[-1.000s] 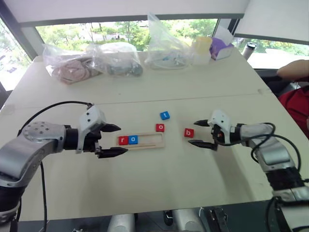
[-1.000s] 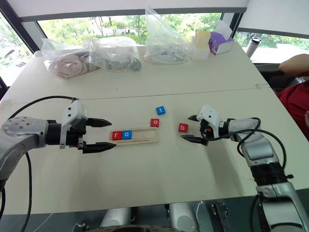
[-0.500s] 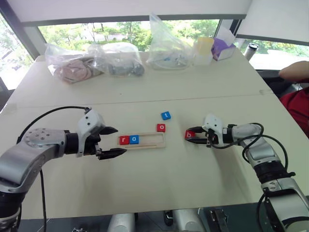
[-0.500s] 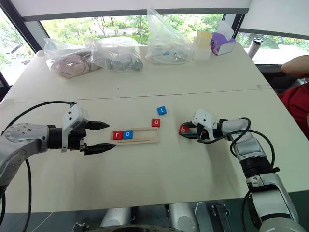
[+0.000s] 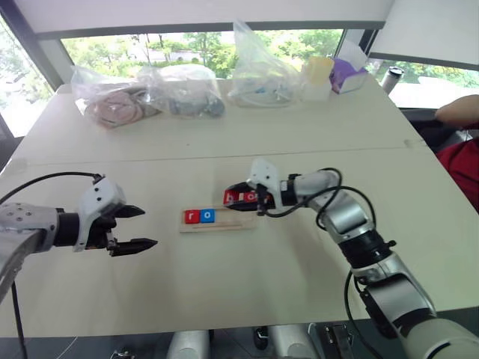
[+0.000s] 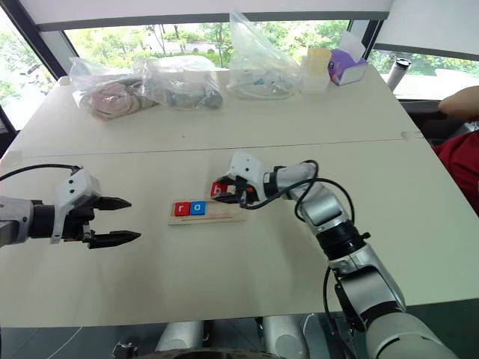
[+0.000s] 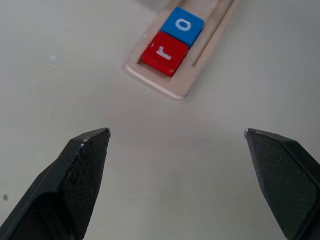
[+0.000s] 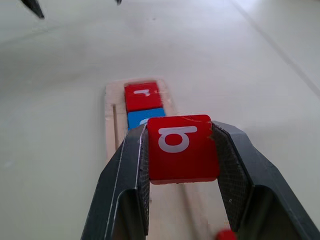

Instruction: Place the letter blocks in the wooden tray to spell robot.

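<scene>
R gripper (image 8: 182,200) is clamped on the red "b" block (image 8: 182,146), one black finger on each side of it, block lifted clear and hanging over the right part of the wooden tray (image 5: 217,223). In the head views the R arm reaches in from the right across the table (image 5: 224,292), fingers pointing toward the robot's left, w/ the b block at the tray's right end.

Tray lies lengthwise, center of the table. Two blocks sit in it at the left end, side by side and touching: red "r" block (image 7: 164,53) outermost, blue "o" block (image 7: 183,26) next to it. Rest of the tray slot looks bare, though the R gripper covers part of it, so can't be sure.

L gripper (image 5: 129,228) hovers well left of the tray, fingers spread wide, nothing between them; wrist view shows bare tabletop between the fingertips, tray end beyond.

Far edge of the table: several clear plastic bags (image 5: 258,71) w/ contents, a purple box (image 5: 346,73), a pale yellow container (image 5: 316,71). A person's arm (image 5: 458,111) shows at the right edge.
</scene>
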